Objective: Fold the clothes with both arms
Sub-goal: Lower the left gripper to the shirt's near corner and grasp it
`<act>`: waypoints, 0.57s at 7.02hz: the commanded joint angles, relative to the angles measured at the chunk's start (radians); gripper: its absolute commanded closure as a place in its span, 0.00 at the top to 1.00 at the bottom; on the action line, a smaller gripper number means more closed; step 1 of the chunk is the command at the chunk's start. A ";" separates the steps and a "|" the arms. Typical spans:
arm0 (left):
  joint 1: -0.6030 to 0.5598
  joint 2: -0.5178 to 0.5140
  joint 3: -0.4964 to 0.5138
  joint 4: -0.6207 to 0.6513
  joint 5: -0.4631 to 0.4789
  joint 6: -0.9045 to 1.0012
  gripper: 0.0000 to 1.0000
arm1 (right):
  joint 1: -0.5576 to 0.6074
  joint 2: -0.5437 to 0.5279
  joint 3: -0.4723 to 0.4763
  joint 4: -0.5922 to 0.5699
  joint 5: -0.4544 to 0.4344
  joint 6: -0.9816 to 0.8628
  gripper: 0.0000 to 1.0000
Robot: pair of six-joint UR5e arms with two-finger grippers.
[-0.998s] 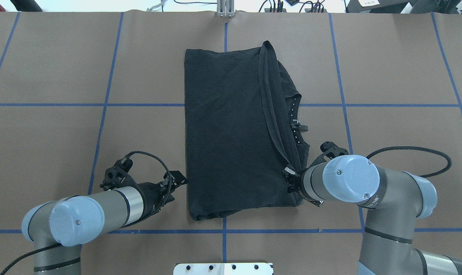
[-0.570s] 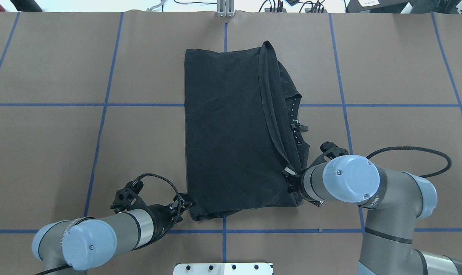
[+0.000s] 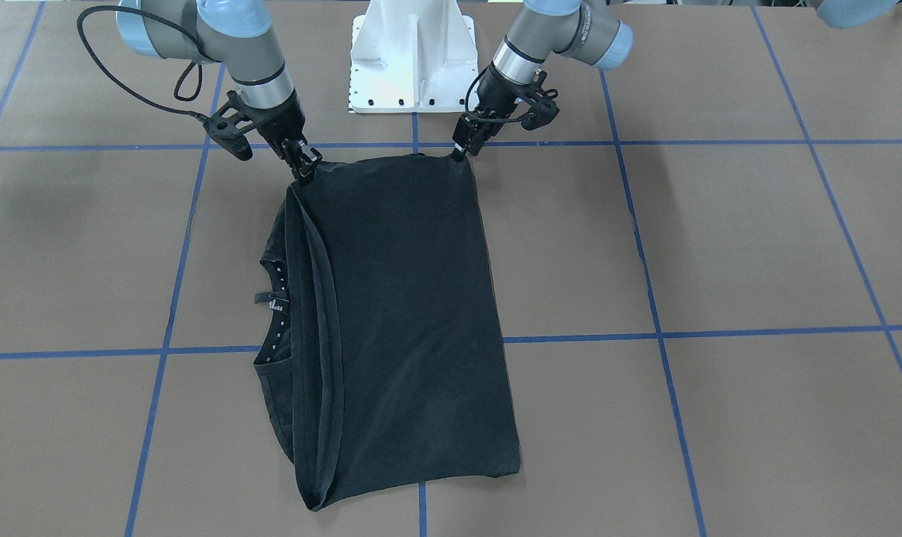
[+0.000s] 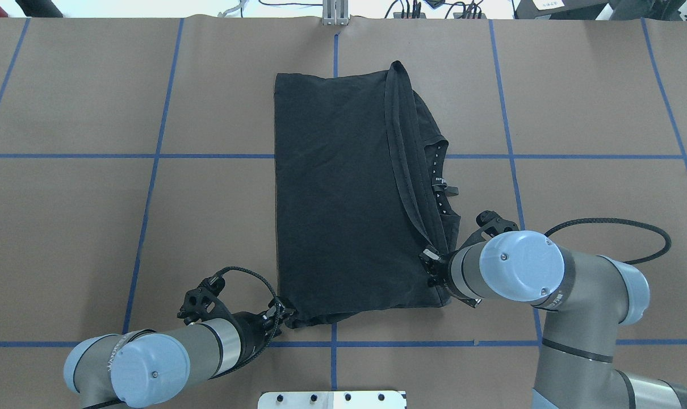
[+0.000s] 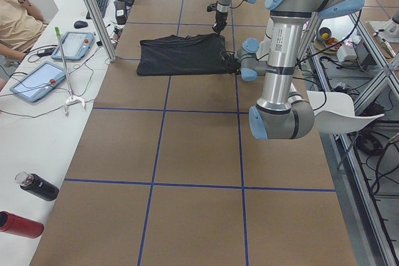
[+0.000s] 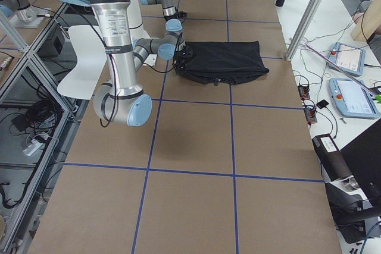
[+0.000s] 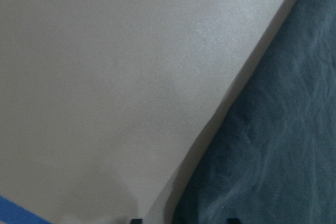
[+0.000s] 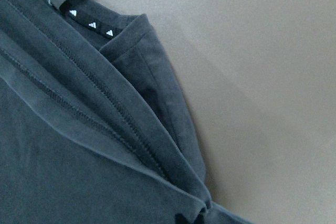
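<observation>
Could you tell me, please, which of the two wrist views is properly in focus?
Left wrist view: soft, the T-shirt blurred and the table washed pale. Right wrist view: sharp, with the hem stitching and white collar marks crisp.

My left gripper (image 4: 285, 314) touches the black T-shirt (image 4: 343, 187) at its near corner; my right gripper (image 4: 432, 265) meets its hem.

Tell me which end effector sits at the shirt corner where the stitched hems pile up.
The right end effector, at the shirt corner with layered stitched hems; the left end effector is at a plain folded corner.
</observation>
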 commanded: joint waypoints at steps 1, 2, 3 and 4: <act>0.000 -0.008 0.005 0.000 0.000 -0.011 0.34 | 0.000 0.001 0.000 0.000 0.001 0.000 0.00; 0.002 -0.008 0.005 0.000 0.000 -0.020 0.00 | 0.000 0.001 0.000 0.000 0.001 0.000 0.00; 0.002 -0.010 0.005 0.000 0.000 -0.020 0.00 | 0.000 0.001 0.000 0.000 0.001 0.000 0.00; 0.002 -0.010 0.002 0.000 -0.001 -0.020 0.00 | 0.000 0.003 0.001 0.000 0.001 0.000 0.00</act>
